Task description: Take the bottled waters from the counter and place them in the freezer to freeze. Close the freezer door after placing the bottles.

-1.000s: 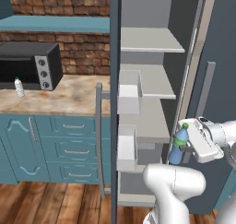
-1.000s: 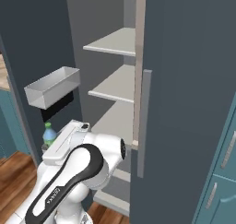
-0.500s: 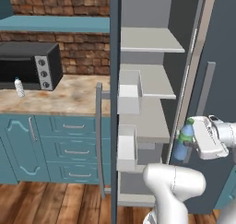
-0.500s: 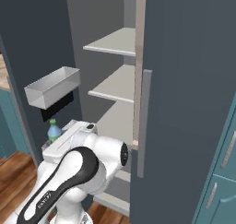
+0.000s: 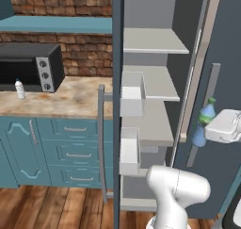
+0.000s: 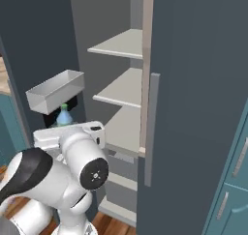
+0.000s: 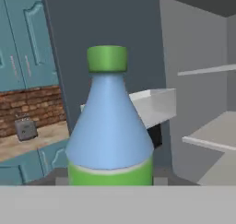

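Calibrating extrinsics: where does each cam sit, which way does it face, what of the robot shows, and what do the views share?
Left base view: behind the arm on its left, facing the open freezer and the counter; arm at lower right, the gripper shut on the blue bottle.
Right base view: behind on the right, facing the freezer shelves; arm at lower left.
Hand view: on the hand, looking along the gripper past the bottle at the freezer door.
Shared: blue bottle, freezer shelves, door bins.

No legible text, label or number anywhere.
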Available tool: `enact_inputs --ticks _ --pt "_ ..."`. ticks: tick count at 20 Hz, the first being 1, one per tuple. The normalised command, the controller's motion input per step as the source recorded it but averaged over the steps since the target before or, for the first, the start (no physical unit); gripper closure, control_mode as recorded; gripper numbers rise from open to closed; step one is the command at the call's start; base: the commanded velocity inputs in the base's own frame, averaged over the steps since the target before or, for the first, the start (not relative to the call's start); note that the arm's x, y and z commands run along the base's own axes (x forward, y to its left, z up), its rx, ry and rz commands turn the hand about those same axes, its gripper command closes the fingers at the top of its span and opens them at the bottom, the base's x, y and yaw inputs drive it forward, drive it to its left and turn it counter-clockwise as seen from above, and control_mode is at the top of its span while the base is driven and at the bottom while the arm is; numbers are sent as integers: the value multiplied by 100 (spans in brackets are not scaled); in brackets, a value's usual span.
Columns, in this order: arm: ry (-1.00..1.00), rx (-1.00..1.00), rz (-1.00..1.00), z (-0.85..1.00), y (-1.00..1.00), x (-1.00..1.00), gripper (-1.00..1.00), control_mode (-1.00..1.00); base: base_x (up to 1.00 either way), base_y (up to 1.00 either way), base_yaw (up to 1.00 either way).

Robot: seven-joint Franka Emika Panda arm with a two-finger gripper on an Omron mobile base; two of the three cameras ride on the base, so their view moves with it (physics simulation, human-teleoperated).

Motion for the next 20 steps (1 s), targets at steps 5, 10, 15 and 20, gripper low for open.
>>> enact_inputs --ticks 5,10,15,20 --pt "23 -14 -67 59 -2 11 100 -100 0 0 0" --pt "28 -11 -52 85 2 31 100 -100 0 0 0" --pt "34 -5 -49 99 -1 33 100 -100 0 0 0" --pt "19 -14 -37 39 -6 56 100 -100 0 0 0"
